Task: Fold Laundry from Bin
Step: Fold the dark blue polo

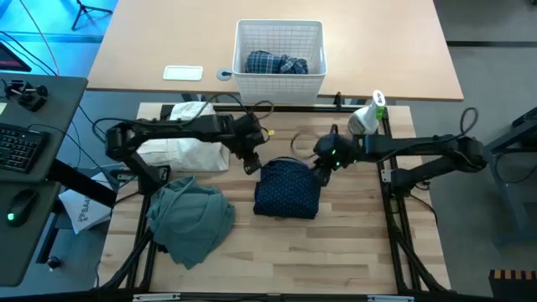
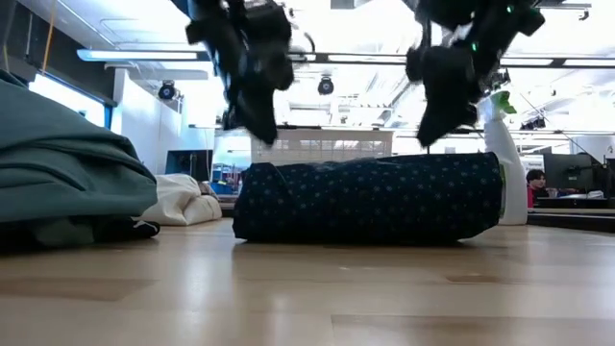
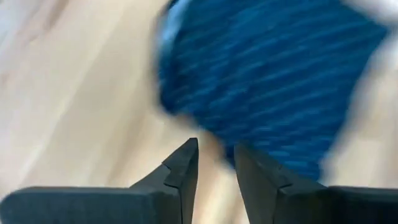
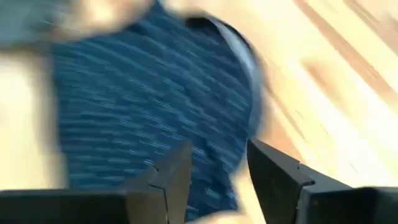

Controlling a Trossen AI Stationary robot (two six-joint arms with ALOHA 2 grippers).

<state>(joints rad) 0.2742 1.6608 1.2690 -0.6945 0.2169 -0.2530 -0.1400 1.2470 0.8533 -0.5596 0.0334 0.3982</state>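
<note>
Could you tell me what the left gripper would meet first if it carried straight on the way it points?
Probably the folded navy dotted trousers: the left gripper, jaws apart and empty, aims at their near edge, though bare table lies close beside.

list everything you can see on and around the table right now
trousers: 1, navy dotted, folded, table centre
top: 1, grey-green, crumpled, near left of table
white cloth: 1, white, under left arm
basket: 1, white lattice, far side
plaid shirt: 1, blue-white, inside basket
spray bottle: 1, white with green top, far right
keyboard: 1, black, desk at left
left gripper: 1, dark, fingers parted, above trousers' left edge
right gripper: 1, dark, fingers parted, above trousers' right edge
</note>
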